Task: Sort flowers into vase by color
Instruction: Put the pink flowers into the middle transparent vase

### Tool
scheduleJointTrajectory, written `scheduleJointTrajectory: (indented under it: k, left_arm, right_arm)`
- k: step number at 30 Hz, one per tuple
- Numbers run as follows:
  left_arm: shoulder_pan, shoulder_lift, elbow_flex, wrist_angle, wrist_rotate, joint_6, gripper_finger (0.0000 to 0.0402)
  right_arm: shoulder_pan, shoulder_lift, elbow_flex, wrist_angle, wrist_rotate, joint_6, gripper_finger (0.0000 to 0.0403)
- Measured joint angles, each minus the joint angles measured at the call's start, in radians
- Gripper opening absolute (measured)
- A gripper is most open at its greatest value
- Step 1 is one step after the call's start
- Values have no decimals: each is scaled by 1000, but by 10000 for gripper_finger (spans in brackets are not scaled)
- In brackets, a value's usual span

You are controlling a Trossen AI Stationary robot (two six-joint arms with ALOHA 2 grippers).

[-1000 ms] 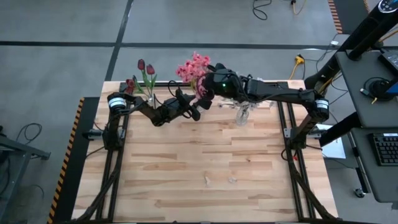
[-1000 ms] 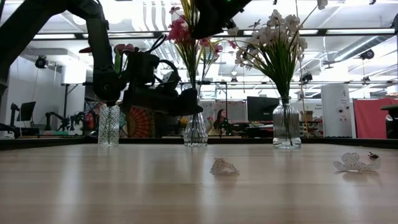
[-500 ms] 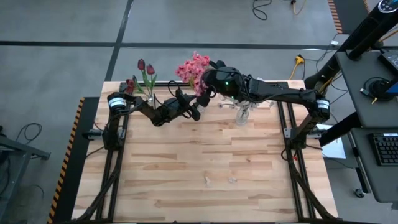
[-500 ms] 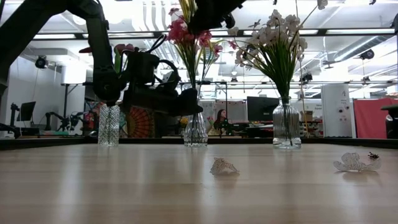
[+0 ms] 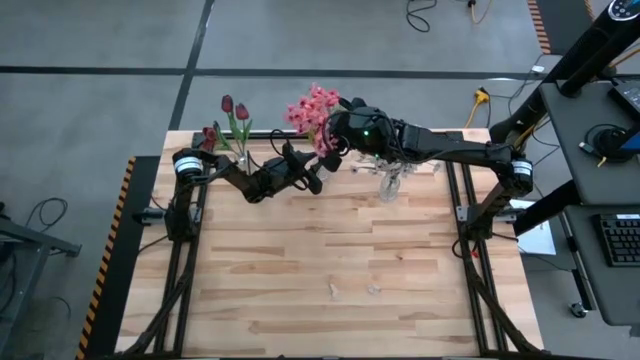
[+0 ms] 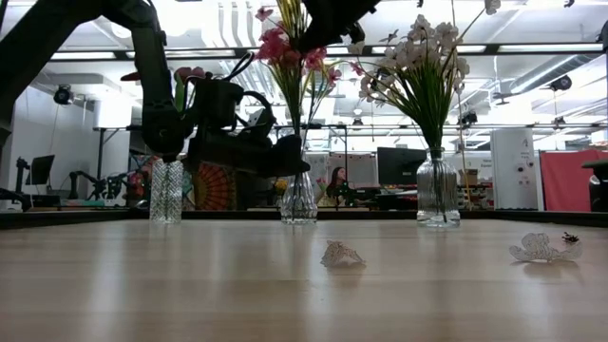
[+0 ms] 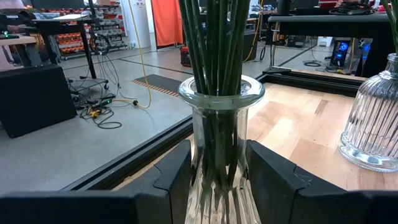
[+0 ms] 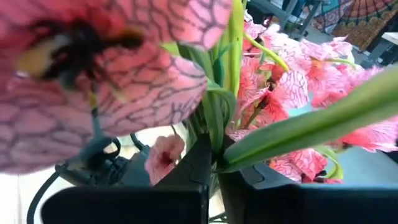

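Pink clustered blooms point(image 5: 312, 105) stand in a clear glass vase point(image 7: 219, 149), their green stems point(image 7: 214, 43) filling its neck. Only the left wrist view shows the left gripper point(image 7: 217, 186) clasping that vase's body between both fingers. Only the right wrist view shows the right gripper point(image 8: 214, 174) clenched tight among the pink flowers, nipping a green stem. Another clear vase point(image 6: 437, 190) holds white sprays point(image 6: 420, 57); a third point(image 6: 165, 190) holds dark red tulip buds point(image 5: 233, 108). No writing is legible.

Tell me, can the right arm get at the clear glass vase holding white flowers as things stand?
Probably yes. That clear glass vase stands just beside the right arm, with bare table before it, but the right gripper is shut among the pink flowers and must back out first.
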Motion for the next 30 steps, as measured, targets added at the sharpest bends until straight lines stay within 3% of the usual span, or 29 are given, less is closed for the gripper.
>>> scheduleJointTrajectory:
  k: [30]
  left_arm:
    - [0,0,0,0,0,0,121]
  right_arm:
    - [-15,75,0,-84,14,28,9]
